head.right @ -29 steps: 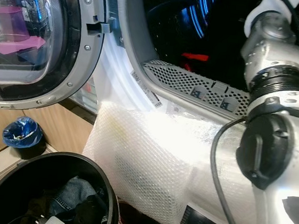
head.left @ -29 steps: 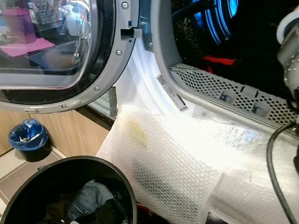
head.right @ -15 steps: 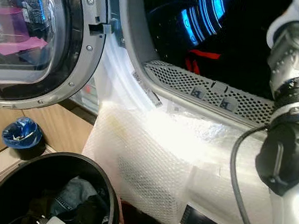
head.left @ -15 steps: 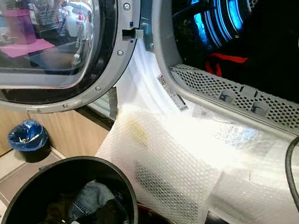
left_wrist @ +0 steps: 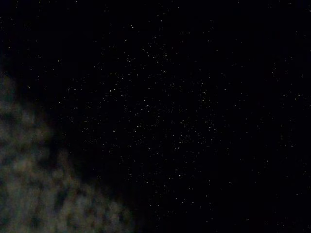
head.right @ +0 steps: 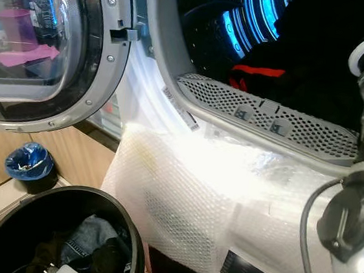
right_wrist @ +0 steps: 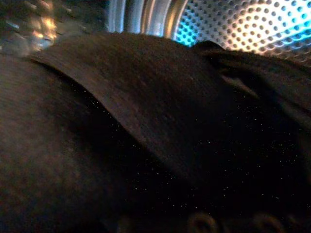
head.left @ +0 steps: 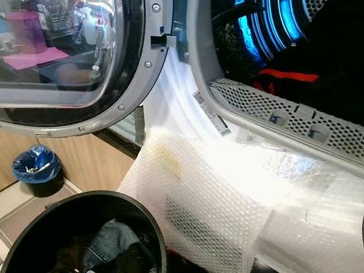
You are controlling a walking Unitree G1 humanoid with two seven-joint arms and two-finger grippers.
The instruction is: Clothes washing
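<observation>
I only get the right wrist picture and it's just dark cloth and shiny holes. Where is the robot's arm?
Observer: The right arm reaches past the open door into the washing machine drum, which glows blue inside.
Operator: What is the dark stuff?
Observer: A black garment with a red stripe lies in the drum, behind the perforated grey rim.
Operator: Are there more clothes?
Observer: Yes. A black basket on the floor below the door holds dark clothes and something denim.
Operator: Anything else down there?
Observer: Bubble wrap hangs over the machine's front, and a small bin with a blue bag stands on the floor.
</observation>
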